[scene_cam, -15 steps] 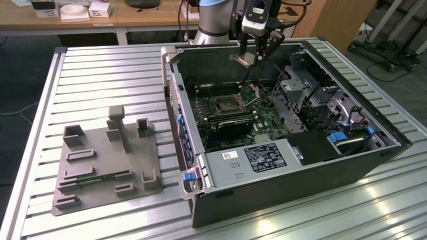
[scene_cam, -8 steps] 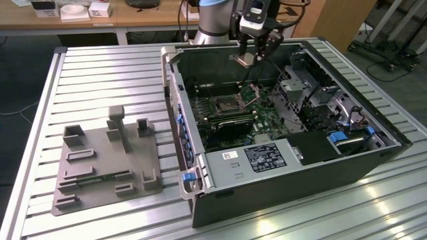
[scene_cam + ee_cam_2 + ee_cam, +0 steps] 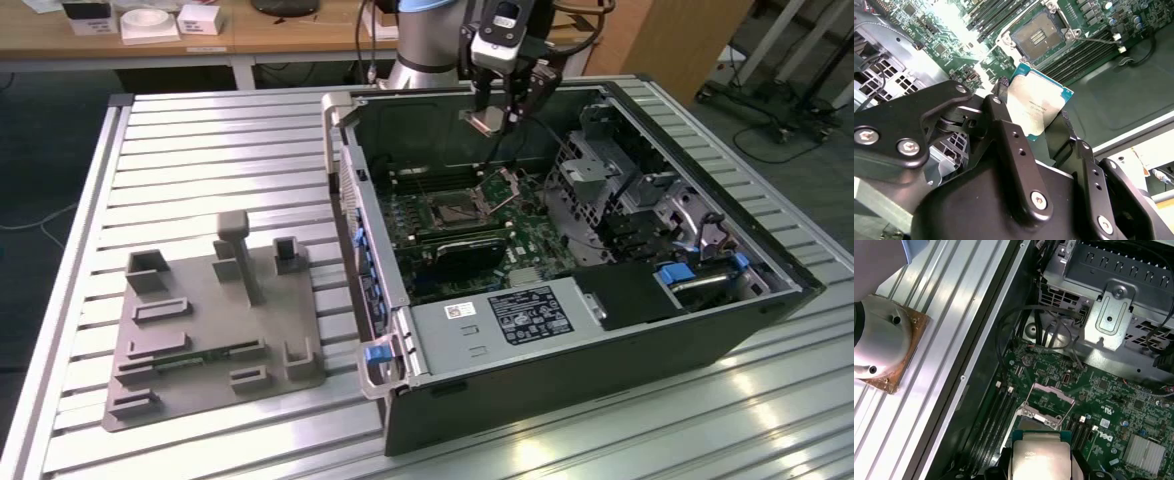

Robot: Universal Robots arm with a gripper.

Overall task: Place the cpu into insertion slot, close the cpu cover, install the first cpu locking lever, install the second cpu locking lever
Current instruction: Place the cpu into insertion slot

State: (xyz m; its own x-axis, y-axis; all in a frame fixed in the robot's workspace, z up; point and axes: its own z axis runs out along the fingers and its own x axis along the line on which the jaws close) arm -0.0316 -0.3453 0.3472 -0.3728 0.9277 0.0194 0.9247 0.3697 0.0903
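Note:
My gripper [image 3: 491,112] hangs over the far part of the open computer case, shut on the cpu [image 3: 486,120]. In the second wrist view the cpu [image 3: 1037,104], silvery top facing the camera, is clamped by its edges between the black fingers [image 3: 1002,116]. The bare insertion slot [image 3: 1038,36] lies on the green motherboard beyond it, apart from the chip. In the first wrist view the cpu [image 3: 1040,454] is held to one side of the slot, and the cpu cover [image 3: 1053,392] stands raised at the slot's far edge. Thin wire levers [image 3: 1070,409] stick up beside the cover. The slot [image 3: 454,212] lies below and to one side of the gripper.
The case [image 3: 574,250] lies on its side on a ribbed aluminium table [image 3: 200,140]. A metal drive cage [image 3: 607,170] and a grey power box with a white label [image 3: 531,312] flank the motherboard. A grey fixture plate [image 3: 214,320] rests at the exterior view's left.

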